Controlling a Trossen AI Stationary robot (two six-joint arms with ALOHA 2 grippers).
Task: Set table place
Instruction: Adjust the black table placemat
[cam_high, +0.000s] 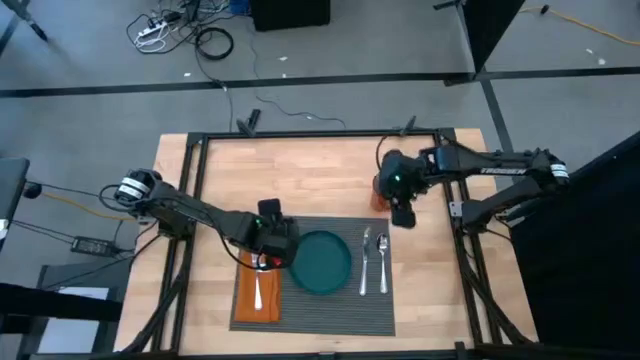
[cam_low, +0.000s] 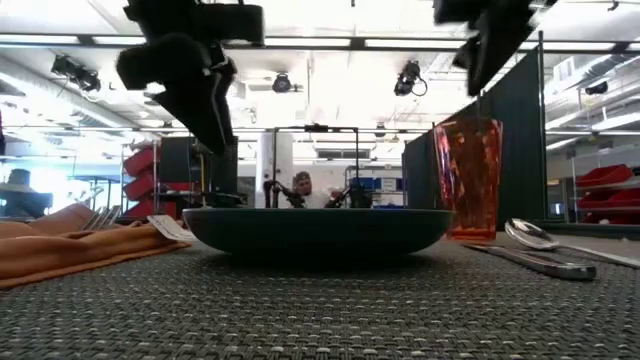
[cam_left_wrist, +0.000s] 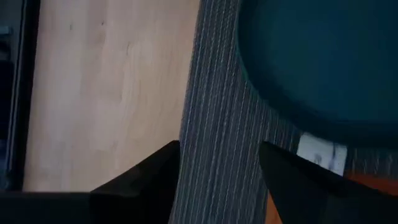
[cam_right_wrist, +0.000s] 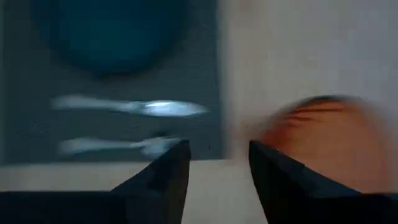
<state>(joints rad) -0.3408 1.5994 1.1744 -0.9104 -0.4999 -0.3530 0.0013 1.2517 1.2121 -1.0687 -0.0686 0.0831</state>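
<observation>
The dark grey ribbed placemat (cam_high: 330, 305) lies on the light wood table (cam_high: 300, 180), at its near middle. The mat carries a teal plate (cam_high: 322, 262), an orange napkin (cam_high: 258, 292) with a fork on it to the plate's left, and a knife (cam_high: 366, 262) and spoon (cam_high: 383, 262) to its right. An orange tumbler (cam_low: 468, 178) stands upright on the wood beyond the mat's far right corner. My left gripper (cam_left_wrist: 217, 149) hovers open over the mat's far left part, between plate and napkin. My right gripper (cam_right_wrist: 219, 146) hangs open above and beside the tumbler (cam_right_wrist: 323, 137).
Black frame rails (cam_high: 300, 137) run along the table's edges. Bare wood shows along the far half of the table (cam_high: 300, 180) and to the right of the mat (cam_high: 430, 280). In the low view a person sits far behind the table in the room (cam_low: 302, 188).
</observation>
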